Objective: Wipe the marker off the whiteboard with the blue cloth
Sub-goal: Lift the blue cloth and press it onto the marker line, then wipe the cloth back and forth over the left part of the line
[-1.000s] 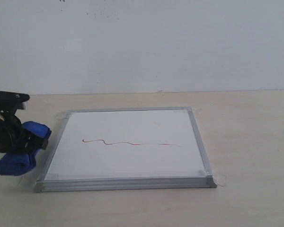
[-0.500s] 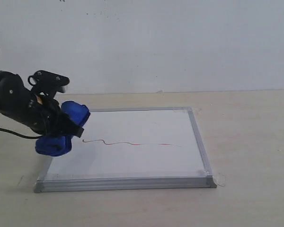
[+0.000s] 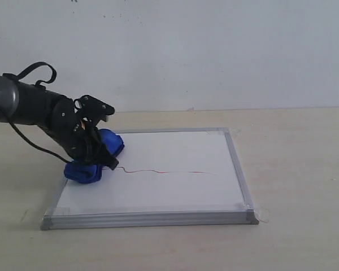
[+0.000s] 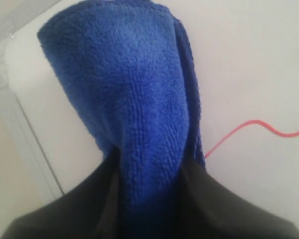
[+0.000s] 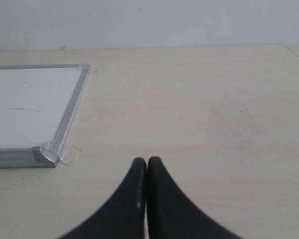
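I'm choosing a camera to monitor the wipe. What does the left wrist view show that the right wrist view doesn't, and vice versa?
Only the left wrist view: the blue cloth, held in the fingers of the left gripper. Only the right wrist view: the right gripper, fingers shut on nothing, and the wall. Both: the whiteboard, its silver frame and the marker line, which is only faint in the right wrist view.
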Robot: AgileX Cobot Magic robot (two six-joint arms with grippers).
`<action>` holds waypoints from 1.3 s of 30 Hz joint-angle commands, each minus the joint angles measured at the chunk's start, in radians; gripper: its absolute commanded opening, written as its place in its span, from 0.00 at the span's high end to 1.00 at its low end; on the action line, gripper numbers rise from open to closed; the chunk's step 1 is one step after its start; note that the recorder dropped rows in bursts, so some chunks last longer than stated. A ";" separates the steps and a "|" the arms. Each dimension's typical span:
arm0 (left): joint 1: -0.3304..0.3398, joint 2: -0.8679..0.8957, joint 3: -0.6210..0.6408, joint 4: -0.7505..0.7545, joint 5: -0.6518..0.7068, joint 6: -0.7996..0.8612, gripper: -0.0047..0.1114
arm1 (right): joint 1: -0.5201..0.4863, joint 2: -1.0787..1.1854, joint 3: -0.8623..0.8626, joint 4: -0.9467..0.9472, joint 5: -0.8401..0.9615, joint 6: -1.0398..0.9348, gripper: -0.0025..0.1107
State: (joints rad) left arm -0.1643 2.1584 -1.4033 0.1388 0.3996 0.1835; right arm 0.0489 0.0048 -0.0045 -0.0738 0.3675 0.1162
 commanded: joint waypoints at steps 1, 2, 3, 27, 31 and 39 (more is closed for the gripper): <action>-0.079 0.032 0.002 -0.004 0.093 0.080 0.93 | -0.008 -0.005 0.005 -0.008 -0.003 0.001 0.98; -0.099 0.032 0.002 -0.012 0.107 0.087 0.93 | -0.008 -0.005 0.005 -0.008 -0.003 0.001 0.98; -0.118 0.029 0.002 -0.024 0.121 0.087 0.93 | -0.008 -0.005 0.005 -0.008 -0.003 0.001 0.98; 0.084 0.029 -0.011 -0.155 0.147 0.146 0.93 | -0.008 -0.005 0.005 -0.008 -0.003 0.001 0.98; 0.114 0.029 -0.011 -0.223 0.145 0.146 0.93 | -0.008 -0.005 0.005 -0.008 -0.003 0.001 0.98; -0.049 0.029 -0.011 -0.578 0.196 0.445 0.93 | -0.008 -0.005 0.005 -0.008 -0.003 0.001 0.98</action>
State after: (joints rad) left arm -0.1231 2.1626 -1.4274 -0.2796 0.5019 0.5173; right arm 0.0489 0.0048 -0.0045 -0.0738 0.3675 0.1162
